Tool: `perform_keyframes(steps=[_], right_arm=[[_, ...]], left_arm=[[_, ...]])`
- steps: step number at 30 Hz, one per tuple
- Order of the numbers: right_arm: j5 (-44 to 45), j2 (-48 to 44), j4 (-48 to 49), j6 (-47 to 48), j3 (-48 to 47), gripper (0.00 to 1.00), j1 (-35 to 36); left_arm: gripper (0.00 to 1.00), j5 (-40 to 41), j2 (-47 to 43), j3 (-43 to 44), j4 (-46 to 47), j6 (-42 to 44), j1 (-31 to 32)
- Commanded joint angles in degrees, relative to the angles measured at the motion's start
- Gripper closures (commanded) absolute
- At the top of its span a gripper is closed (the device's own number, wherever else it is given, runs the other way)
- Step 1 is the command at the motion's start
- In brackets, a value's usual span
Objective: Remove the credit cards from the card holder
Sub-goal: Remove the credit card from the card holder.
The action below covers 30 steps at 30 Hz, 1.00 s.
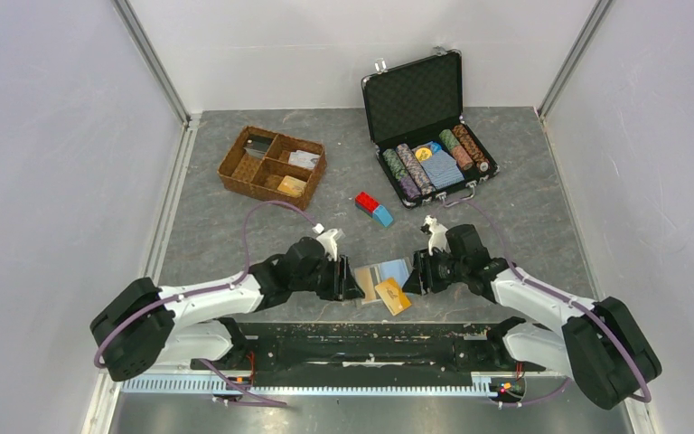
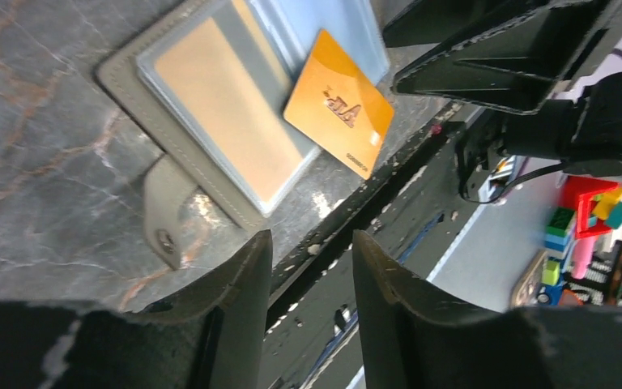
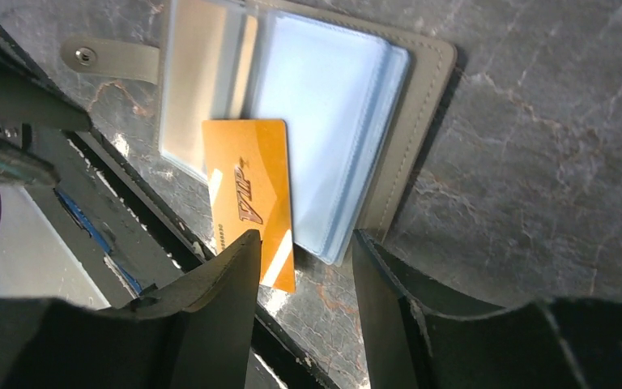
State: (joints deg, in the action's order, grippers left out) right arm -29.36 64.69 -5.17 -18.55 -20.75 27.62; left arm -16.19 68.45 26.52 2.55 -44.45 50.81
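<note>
— How far along are they?
— One's out, I'd say. The orange card (image 1: 392,295) lies loose across the near edge of the open card holder (image 1: 375,269), low on the table (image 1: 524,208). The light blue cards (image 3: 324,121) sit in their sleeves (image 3: 210,97).
— Anything held?
— No. The left gripper (image 2: 312,243) and right gripper (image 3: 306,239) flank it, both half parted and empty.
— How many left?
— Can't count. The sleeves overlap, and that tan panel (image 2: 227,105) may be a card or lining.

orange card (image 3: 251,194) | print: "VIP" | edge: small digits, perhaps a serial, too blurred to read
</note>
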Motion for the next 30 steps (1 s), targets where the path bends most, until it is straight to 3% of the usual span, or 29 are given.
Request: perform_keyframes(steps=[1, 14, 30], right_arm=[[2.1, -2.0, -0.2, -2.2, 2.4, 0.52, 1.0], [4.9, -10.3, 2.8, -11.3, 8.6, 0.58, 3.8], [6.8, -17.1, 0.7, -15.3, 11.0, 0.56, 6.1]], left_arm=[[0.5, 5.8, -1.0, -3.8, 11.6, -9.7, 4.4], [0.46, 15.6, 3.9, -6.3, 16.0, -17.1, 15.8], [0.45, 18.9, 14.6, -5.3, 25.3, -20.0, 18.0]])
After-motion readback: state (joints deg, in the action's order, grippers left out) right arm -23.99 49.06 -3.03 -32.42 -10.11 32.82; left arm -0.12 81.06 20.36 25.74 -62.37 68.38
